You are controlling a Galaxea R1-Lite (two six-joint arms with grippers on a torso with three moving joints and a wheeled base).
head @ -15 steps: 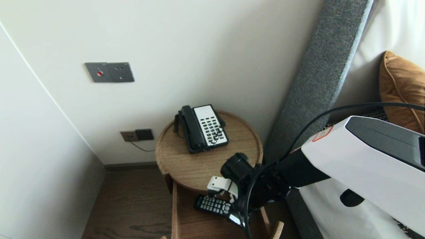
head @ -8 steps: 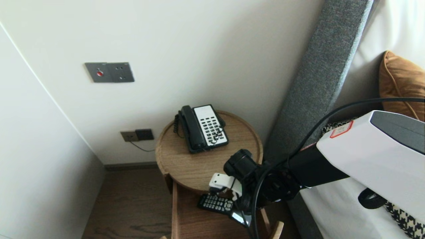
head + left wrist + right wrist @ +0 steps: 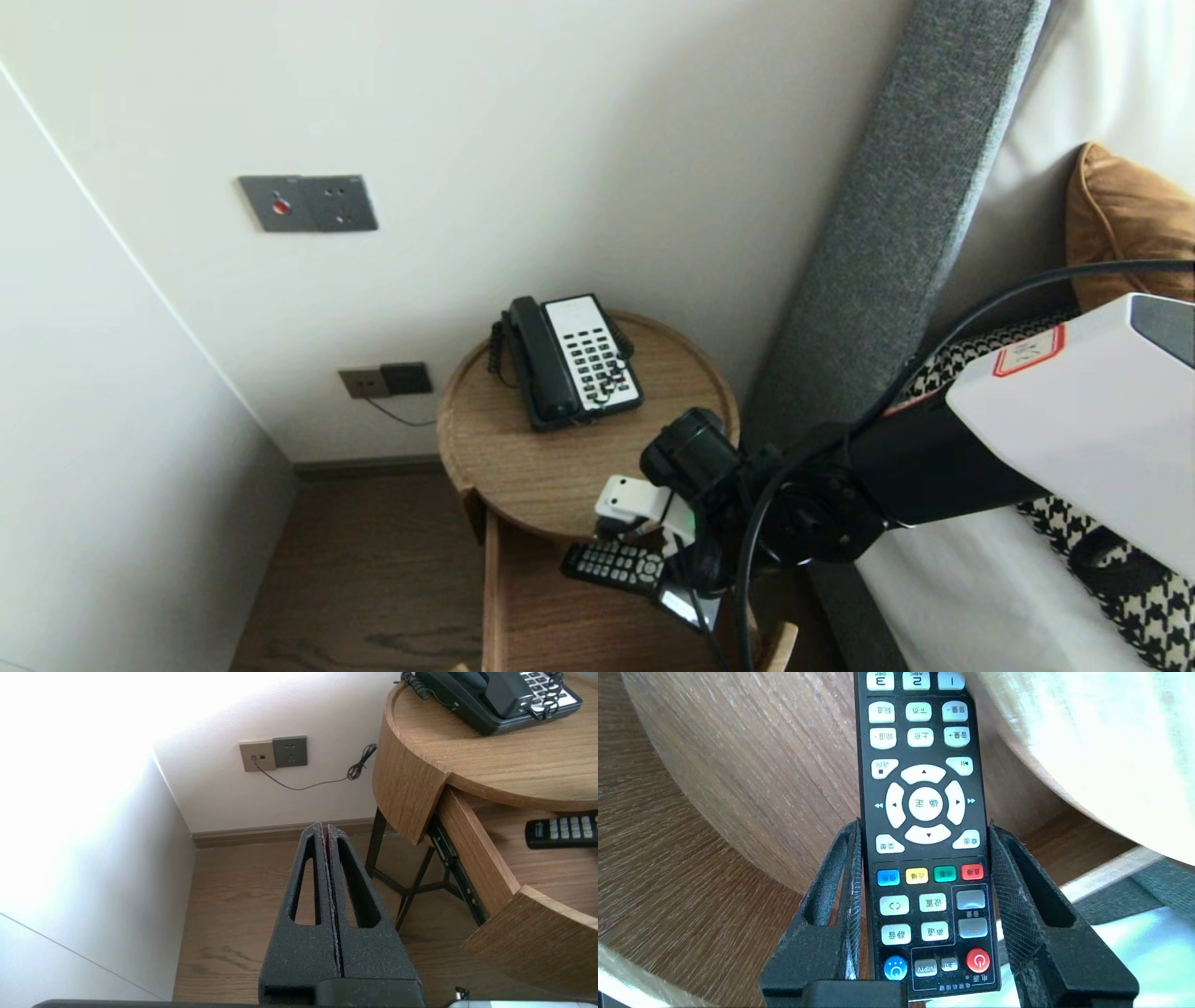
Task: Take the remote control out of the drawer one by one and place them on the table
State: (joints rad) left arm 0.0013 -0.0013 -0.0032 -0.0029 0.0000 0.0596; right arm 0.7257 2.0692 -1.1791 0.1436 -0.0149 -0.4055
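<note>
Above wooden drawer (image 3: 527, 621), right tool (image 3: 924, 828) angles downward, clamping black remote (image 3: 924, 742).

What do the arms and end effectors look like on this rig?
Right arm: white shell with a red-bordered sticker, black wrist section, looping black cable, small white block by the wrist. Left end effector and right end effector: matte black, grainy, tapered fingers with long slot cutouts.

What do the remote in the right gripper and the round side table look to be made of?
Remote, clamped in the right gripper: probably hard black plastic, smooth face; pale buttons look rubbery. Side table: wood or veneer, matte, with visible grain. Left gripper hangs shut beside it.
</note>
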